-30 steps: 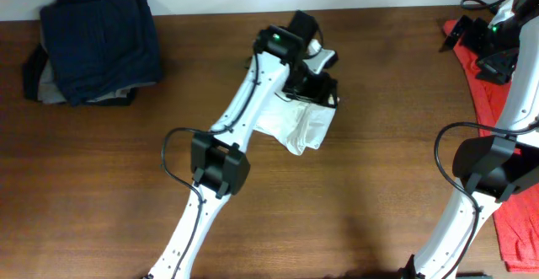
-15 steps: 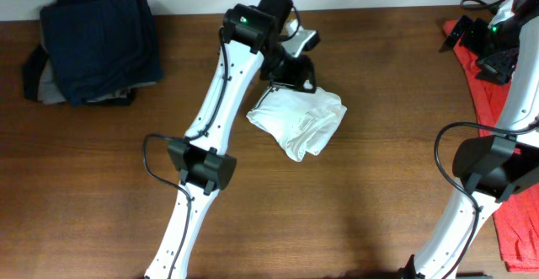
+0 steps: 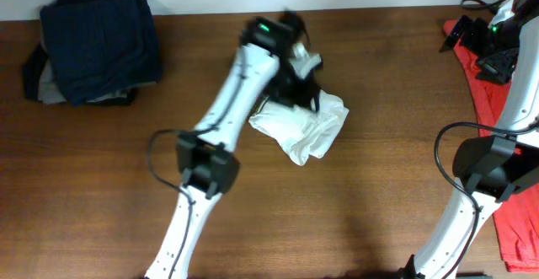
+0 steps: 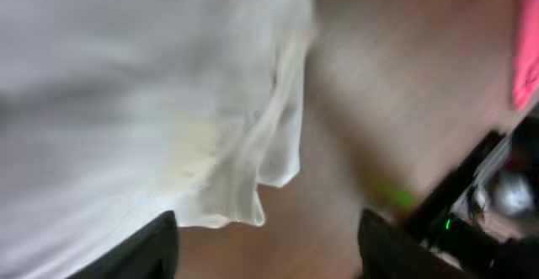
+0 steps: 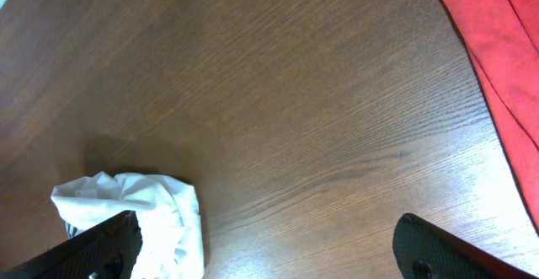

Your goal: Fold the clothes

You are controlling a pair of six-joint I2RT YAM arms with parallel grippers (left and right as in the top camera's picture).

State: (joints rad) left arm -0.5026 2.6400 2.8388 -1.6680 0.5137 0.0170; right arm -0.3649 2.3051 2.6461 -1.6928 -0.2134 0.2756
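The white T-shirt (image 3: 305, 130) lies bunched in a loose heap on the wooden table, centre back. It fills the upper left of the blurred left wrist view (image 4: 143, 93) and shows at the lower left of the right wrist view (image 5: 139, 207). Its print is hidden. My left gripper (image 3: 296, 81) hovers over the heap's far edge, jaws open (image 4: 268, 249) with nothing between them. My right gripper (image 3: 493, 47) is high at the far right, open and empty (image 5: 265, 245).
A stack of dark navy folded garments (image 3: 97, 43) sits at the back left. A red T-shirt (image 3: 497, 119) lies along the right edge, also in the right wrist view (image 5: 497, 34). The table is brown wood (image 3: 101, 186).
My left arm swung left and back, then returned right over the heap. The white T-shirt was let go and now lies on the table. The right arm has not moved.
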